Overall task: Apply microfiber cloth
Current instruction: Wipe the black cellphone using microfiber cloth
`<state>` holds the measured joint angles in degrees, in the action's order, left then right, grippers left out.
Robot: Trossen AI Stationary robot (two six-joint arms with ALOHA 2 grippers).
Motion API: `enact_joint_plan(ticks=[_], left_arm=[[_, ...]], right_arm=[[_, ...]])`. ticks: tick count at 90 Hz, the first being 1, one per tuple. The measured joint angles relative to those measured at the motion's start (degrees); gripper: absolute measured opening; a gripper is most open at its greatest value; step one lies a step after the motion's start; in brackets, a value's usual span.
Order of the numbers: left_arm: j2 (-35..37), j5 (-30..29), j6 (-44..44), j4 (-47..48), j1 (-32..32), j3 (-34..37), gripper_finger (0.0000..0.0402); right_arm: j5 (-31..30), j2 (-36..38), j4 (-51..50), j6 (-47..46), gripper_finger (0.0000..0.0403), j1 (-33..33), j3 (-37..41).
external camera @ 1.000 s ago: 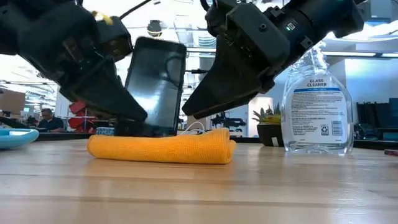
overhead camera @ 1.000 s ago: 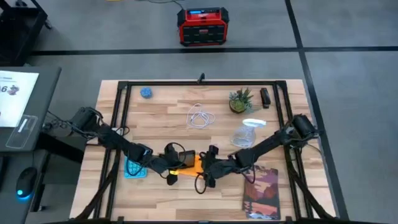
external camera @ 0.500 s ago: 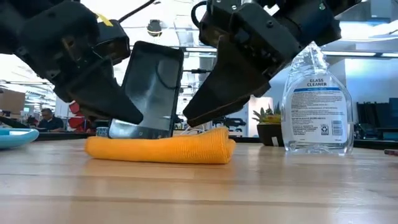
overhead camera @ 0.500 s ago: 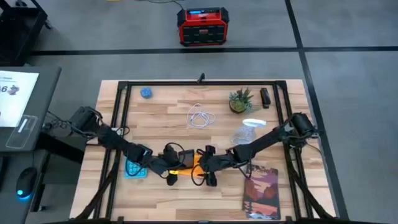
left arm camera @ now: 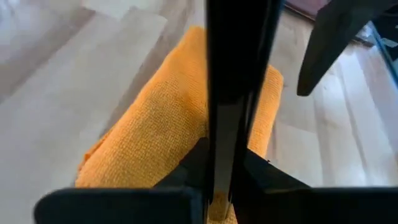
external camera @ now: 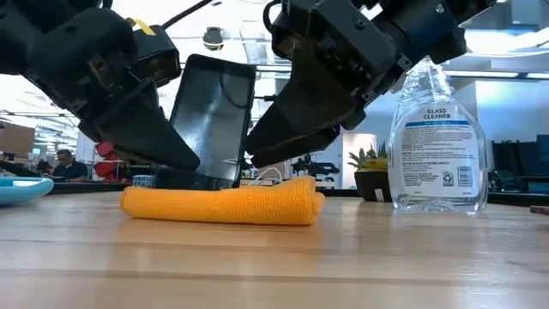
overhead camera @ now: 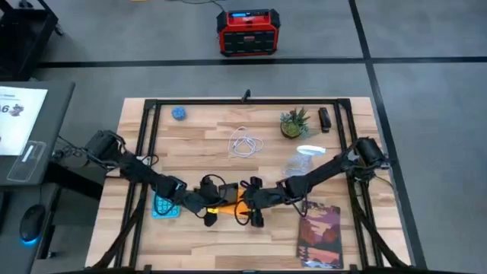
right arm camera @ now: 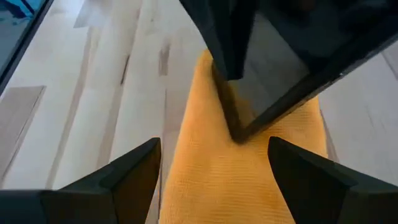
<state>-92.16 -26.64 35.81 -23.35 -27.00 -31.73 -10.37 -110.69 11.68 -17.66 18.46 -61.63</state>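
Low view shows the left gripper (external camera: 167, 159) with its fingers pinching a black flat rectangular smartphone (external camera: 213, 120), held nearly upright on edge with its lower end at the soft orange-yellow microfiber cloth (external camera: 223, 204). The left wrist view looks along the phone's thin edge (left arm camera: 233, 93), clamped between the two dark fingers (left arm camera: 186, 174), with the cloth (left arm camera: 168, 118) lying folded directly beneath. The right gripper (external camera: 274, 154) hangs just beside the phone on its other side, fingers spread apart; in the right wrist view the two fingers (right arm camera: 130, 171) straddle the cloth (right arm camera: 242, 174) without touching it. The cloth lies folded on the light wooden desk (external camera: 274, 266), near its front edge in the high view (overhead camera: 230, 204). Further off stand a clear glass-cleaner spray bottle (external camera: 431, 142), a small potted plant (overhead camera: 293, 123), a coiled white cable (overhead camera: 245, 143), a blue calculator (overhead camera: 165, 206) and a dark reddish book (overhead camera: 319, 234).
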Motion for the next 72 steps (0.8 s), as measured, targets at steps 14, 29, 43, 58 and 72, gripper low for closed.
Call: enact_joint_plan(ticks=[14,29,43,58,72], left_arm=[[0.0,-2.1,-1.2,0.2,-0.1,0.0,0.0009],[0.0,-3.2,-3.3,0.4,-0.5,-0.8,0.0007],[0.0,-5.5,-7.0,0.7,-1.4,-2.9,0.0006],[0.1,-6.2,-10.3,0.9,-1.2,-4.0,0.0006],[0.1,-6.0,-10.1,1.8,-1.1,-4.0,0.0006]], right_arm=[[0.1,0.0,2.8,-1.6,0.0282,-0.3,0.0],[0.0,0.0,3.2,-1.5,0.0282,-0.1,0.0],[0.2,0.0,3.1,-2.5,0.0282,0.0,0.0],[0.0,0.0,0.2,-3.5,0.0282,1.2,0.0],[-2.1,0.0,-2.9,-4.8,0.0282,2.2,0.0]])
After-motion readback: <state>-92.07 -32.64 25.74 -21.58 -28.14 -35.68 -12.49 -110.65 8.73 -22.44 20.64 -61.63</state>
